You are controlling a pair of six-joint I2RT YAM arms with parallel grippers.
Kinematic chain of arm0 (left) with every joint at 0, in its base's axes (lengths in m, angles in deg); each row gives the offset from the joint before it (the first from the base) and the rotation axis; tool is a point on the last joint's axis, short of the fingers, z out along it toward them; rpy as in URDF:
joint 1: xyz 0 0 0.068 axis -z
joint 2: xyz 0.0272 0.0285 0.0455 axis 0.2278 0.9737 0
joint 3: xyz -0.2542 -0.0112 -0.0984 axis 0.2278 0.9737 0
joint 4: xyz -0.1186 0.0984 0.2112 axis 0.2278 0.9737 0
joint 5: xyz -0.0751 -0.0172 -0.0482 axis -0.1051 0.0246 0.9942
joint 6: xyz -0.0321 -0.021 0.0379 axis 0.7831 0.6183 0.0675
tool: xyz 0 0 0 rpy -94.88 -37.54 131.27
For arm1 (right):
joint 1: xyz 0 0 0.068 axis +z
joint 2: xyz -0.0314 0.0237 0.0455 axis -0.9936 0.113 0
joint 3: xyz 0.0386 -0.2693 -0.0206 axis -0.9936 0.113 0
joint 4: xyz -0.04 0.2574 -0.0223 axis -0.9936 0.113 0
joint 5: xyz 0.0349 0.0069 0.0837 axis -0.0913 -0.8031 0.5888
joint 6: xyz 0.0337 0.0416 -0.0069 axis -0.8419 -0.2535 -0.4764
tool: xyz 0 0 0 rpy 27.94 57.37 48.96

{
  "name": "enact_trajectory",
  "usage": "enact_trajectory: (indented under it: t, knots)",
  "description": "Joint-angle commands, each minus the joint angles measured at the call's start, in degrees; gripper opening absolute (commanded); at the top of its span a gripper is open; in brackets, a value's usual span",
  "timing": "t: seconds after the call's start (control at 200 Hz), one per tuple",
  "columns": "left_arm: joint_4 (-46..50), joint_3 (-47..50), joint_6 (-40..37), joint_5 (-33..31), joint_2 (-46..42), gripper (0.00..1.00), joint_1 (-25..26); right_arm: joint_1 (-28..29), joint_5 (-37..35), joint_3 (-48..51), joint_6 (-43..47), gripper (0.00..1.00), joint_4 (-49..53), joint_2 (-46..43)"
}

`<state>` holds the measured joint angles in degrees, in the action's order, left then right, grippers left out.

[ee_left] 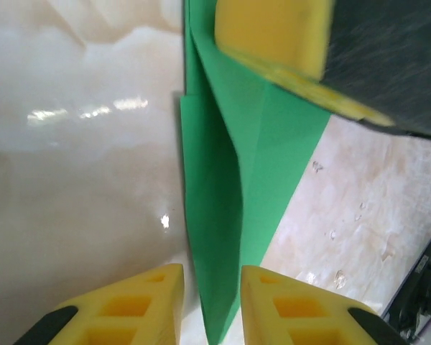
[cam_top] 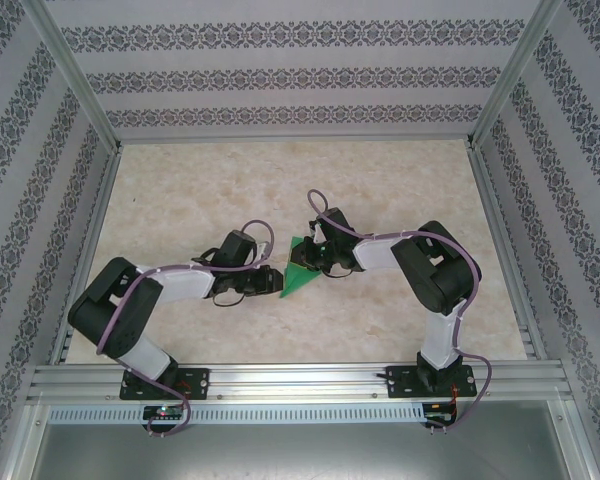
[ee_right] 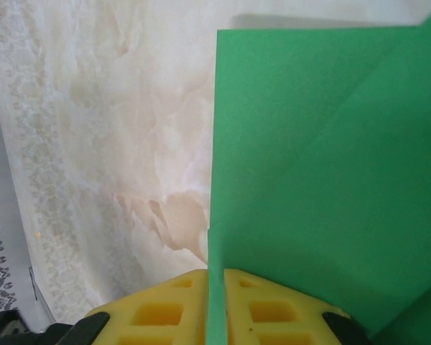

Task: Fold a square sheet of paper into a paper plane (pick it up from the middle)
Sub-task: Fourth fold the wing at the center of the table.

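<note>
The green paper (cam_top: 300, 268), folded into a narrow pointed plane shape, sits at the middle of the table between both grippers. My right gripper (cam_top: 316, 256) is slightly open over one edge of it; in the right wrist view the paper's edge (ee_right: 330, 158) shows in the gap between the yellow pads of that gripper (ee_right: 215, 279). My left gripper (ee_left: 210, 274) stands slightly open around the pointed tip of the paper (ee_left: 223, 180), with a gap between the paper and the pads. A yellow pad of the right gripper (ee_left: 273, 36) shows at the top of the left wrist view.
The marble-patterned tabletop (cam_top: 230, 190) is fenced by an aluminium frame and patterned walls. A metal rail (cam_top: 300, 380) carrying both arm bases runs along the near edge. Both arms reach in toward the centre.
</note>
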<state>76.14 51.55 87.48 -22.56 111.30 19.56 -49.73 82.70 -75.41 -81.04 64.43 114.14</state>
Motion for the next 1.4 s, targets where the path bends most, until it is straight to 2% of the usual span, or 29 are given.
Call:
enact_trajectory:
  t: [0.0, 0.165, 0.48, 0.989, 1.399]
  knots:
    - [2.0, -0.1, 1.7, -4.2, -3.8, 0.25, -0.8, 0.6, -3.2, -0.2, 1.5, 0.14, 3.6, 2.6]
    - [1.4, -2.9, 2.2, -1.5, -4.1, 0.2, -0.8, 0.7, -3.2, -0.3, 1.5, 0.14, 3.5, 2.6]
    - [-3.2, -8.7, 2.7, 8.5, 3.9, 0.17, 0.0, 0.8, -3.3, 0.1, 1.5, 0.14, 3.0, 3.0]
    - [-6.9, -4.2, 5.2, 9.5, 12.1, 0.14, 0.9, 0.8, -3.4, 0.1, 1.5, 0.14, 3.2, 3.2]
    - [-5.7, 1.1, 4.2, 9.9, 10.0, 0.14, 1.0, 0.8, -3.8, 0.0, 1.6, 0.14, 3.4, 4.2]
